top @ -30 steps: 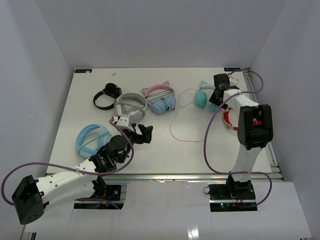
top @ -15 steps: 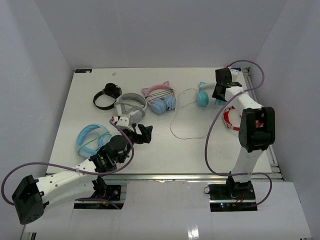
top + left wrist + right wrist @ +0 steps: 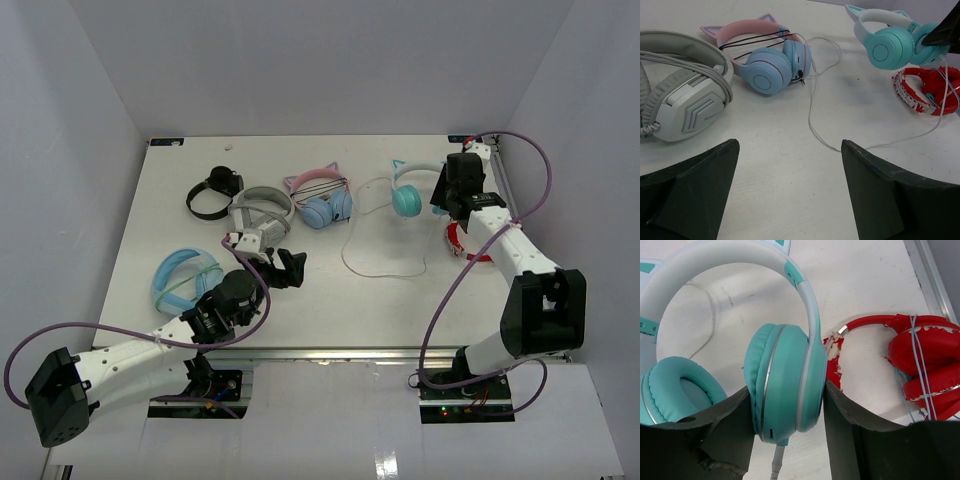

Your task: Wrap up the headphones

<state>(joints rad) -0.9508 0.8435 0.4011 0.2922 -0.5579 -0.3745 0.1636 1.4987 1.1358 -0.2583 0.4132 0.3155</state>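
The headphones (image 3: 410, 190) have turquoise ear cups, a white headband with teal cat ears and a thin white cable (image 3: 378, 270) looping across the table. They sit at the back right. My right gripper (image 3: 444, 192) is shut on one turquoise ear cup (image 3: 785, 382), a finger on each side of it. The second cup (image 3: 672, 392) hangs free at the left. The headphones also show in the left wrist view (image 3: 892, 42). My left gripper (image 3: 288, 268) is open and empty well above the table, left of the cable loop (image 3: 812, 115).
Red headphones (image 3: 462, 240) lie just right of my right gripper, close to the table's right edge. Blue-cupped pink cat-ear headphones (image 3: 322, 198), grey-white headphones (image 3: 258, 212), black headphones (image 3: 214, 192) and a light-blue pair (image 3: 182, 276) lie to the left.
My right arm has swung out to the right and its gripper has carried the turquoise headphones higher. The cable loop shifted with them. The left arm barely moved.
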